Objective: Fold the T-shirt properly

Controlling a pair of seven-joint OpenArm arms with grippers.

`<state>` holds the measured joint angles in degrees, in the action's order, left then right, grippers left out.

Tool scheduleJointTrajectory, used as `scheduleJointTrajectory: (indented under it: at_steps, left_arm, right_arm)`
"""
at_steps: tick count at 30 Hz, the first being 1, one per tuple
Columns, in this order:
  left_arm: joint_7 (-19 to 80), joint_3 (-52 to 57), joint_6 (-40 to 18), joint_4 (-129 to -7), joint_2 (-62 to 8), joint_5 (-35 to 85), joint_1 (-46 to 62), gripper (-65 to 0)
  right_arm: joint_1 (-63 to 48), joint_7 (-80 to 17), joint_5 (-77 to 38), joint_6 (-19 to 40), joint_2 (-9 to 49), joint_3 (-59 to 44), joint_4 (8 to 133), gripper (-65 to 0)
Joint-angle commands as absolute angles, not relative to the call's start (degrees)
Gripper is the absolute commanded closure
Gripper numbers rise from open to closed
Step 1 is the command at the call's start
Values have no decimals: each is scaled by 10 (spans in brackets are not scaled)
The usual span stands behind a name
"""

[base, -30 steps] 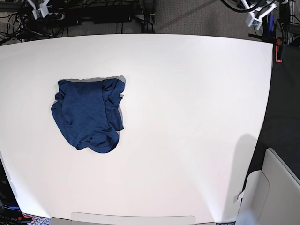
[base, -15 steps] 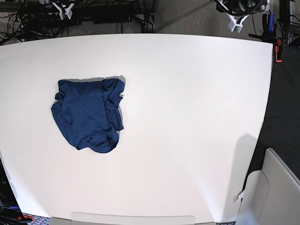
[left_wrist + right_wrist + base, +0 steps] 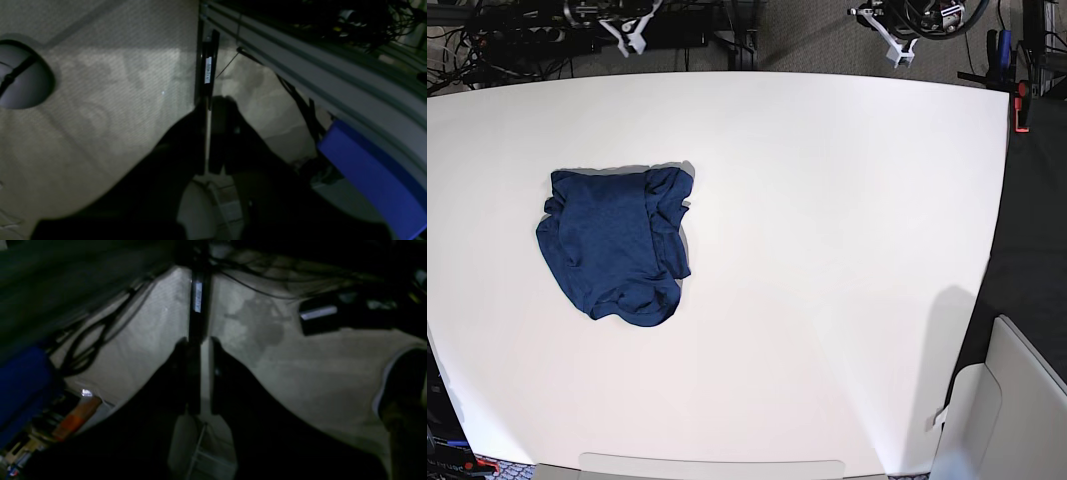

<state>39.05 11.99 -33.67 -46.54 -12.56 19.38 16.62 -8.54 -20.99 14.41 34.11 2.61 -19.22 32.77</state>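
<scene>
The T-shirt [image 3: 613, 245] lies in the left half of the base view on my smooth, matte white tabletop [image 3: 827, 250], well away from every edge. It is a dark navy heathered knit, soft and rumpled, gathered into a compact, roughly shield-shaped bundle: fairly straight and broad along its top edge, with folded layers overlapping down its right side, and narrowing to a rounded lobe at the lower right. Its long axis runs from the upper part of the frame toward the bottom, leaning slightly to the right as it goes down. Both my arms sit off the cloth, at the top edge of the frame beyond the far side of the tabletop. My left fingers [image 3: 897, 50] appear as a white tip at the upper right; in the left wrist view they [image 3: 207, 140] are dark silhouettes pressed together over grey carpet, holding nothing. My right fingers [image 3: 630, 38] show at the upper left; in the right wrist view they [image 3: 200, 373] are nearly closed with a thin sliver between them, empty, touching nothing, above carpet and tangled cables.
</scene>
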Motion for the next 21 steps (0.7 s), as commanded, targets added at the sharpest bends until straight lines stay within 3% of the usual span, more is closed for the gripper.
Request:
scheduleJointTrajectory:
  at_steps: [1,10,21]
  left_arm:
    - [375,114,-339,-451,-131,195,162,0]
    - [182,-37,-339,-262,-128,195,106,0]
    - [120,-80,-339,-218,-86,195,94,0]
  right_arm:
    - [-74,-189,141,330,30,-183,313,-29]
    - [-19,-112,141,208,10,-141,223,-30]
    - [-21,-98,141,51,-47,-95,222,-30]
